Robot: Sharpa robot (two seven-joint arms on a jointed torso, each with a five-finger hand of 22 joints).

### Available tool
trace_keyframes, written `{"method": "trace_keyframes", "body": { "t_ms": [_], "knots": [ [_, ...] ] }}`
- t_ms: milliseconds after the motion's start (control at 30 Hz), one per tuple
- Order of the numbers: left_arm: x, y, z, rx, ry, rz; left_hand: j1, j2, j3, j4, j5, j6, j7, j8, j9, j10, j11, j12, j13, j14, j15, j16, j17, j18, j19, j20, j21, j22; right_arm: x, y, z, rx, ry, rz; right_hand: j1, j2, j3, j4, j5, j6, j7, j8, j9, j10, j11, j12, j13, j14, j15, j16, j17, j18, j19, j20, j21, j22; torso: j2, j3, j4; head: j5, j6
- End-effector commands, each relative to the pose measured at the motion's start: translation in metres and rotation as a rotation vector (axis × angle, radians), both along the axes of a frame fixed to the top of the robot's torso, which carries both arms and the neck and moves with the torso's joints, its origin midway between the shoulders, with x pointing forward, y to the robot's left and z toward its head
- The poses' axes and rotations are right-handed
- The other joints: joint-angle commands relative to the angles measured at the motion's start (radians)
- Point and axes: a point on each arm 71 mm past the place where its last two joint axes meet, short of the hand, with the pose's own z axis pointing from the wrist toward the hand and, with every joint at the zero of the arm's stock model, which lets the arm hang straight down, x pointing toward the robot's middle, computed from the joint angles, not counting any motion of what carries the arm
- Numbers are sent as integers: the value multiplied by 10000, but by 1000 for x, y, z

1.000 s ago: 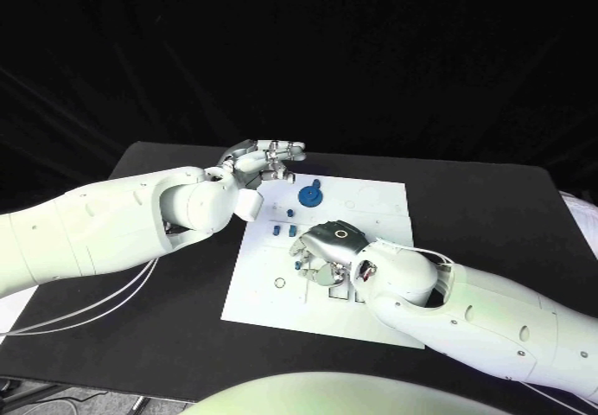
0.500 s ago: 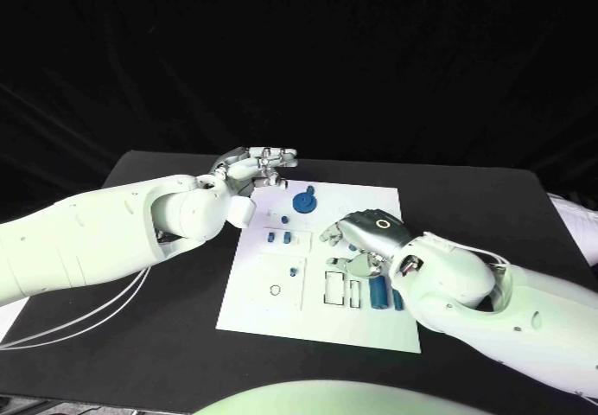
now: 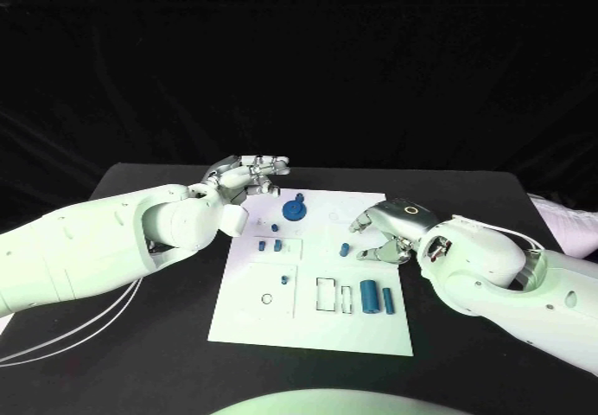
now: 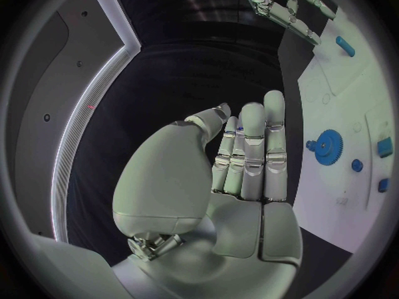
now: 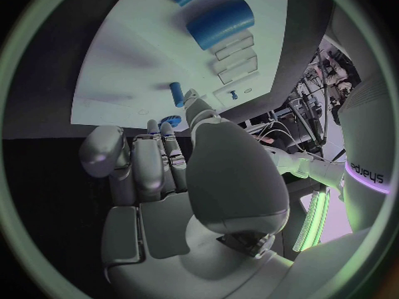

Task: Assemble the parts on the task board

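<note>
Task board [image 3: 250,320] mid-table [image 3: 124,363]; gear [image 3: 294,210] at far edge, two cylinders [image 3: 370,296] side by side near right edge, small peg [image 3: 344,250] between.

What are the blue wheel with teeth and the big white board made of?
The blue gear looks like matte plastic: one even colour, no gleam, moulded-looking teeth. The task board looks like a stiff, smooth white plate, probably plastic or painted sheet; its flat surface and crisp edges suggest that, but the pictures cannot settle which.
</note>
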Motion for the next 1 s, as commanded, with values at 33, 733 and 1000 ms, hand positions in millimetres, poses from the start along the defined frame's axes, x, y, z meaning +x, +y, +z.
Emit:
{"method": "trace_keyframes", "body": {
  "t_ms": [33,733,1000],
  "knots": [
    [-1,-2,1,-96,-62,-190,-9,116,-47,-10,0,-47,-2,35,-12,-68,12,60,5,-68,26,-7,-10,114,72,20,-37,-16,2,1,-5,-370,288,12,206,87,51,70,42,47,23,5,6,53,9,81,23,303,68,34,-24,103,-14,27,-48,-13,-5,-6,-4,6,-8],
    [-1,-3,1,-65,-98,-245,-9,116,-47,-10,0,-47,-2,35,-12,-68,12,60,5,-68,26,-7,-10,114,72,20,-37,-16,7,24,-24,-257,643,491,620,793,882,-172,-171,736,241,76,42,1589,-264,638,17,258,-136,-97,-254,97,88,-132,-28,1,-11,-29,4,32,-108],
    [-1,-3,1,-56,-101,-246,-9,116,-47,-10,0,-47,-2,35,-12,-68,12,60,5,-68,26,-7,-10,114,72,20,-37,-16,8,28,-25,-218,661,564,659,883,1266,-209,-170,1099,251,151,78,2001,-353,604,19,265,-201,-154,-339,91,116,-195,-32,-3,-9,-16,7,83,-114]
  ]
}}
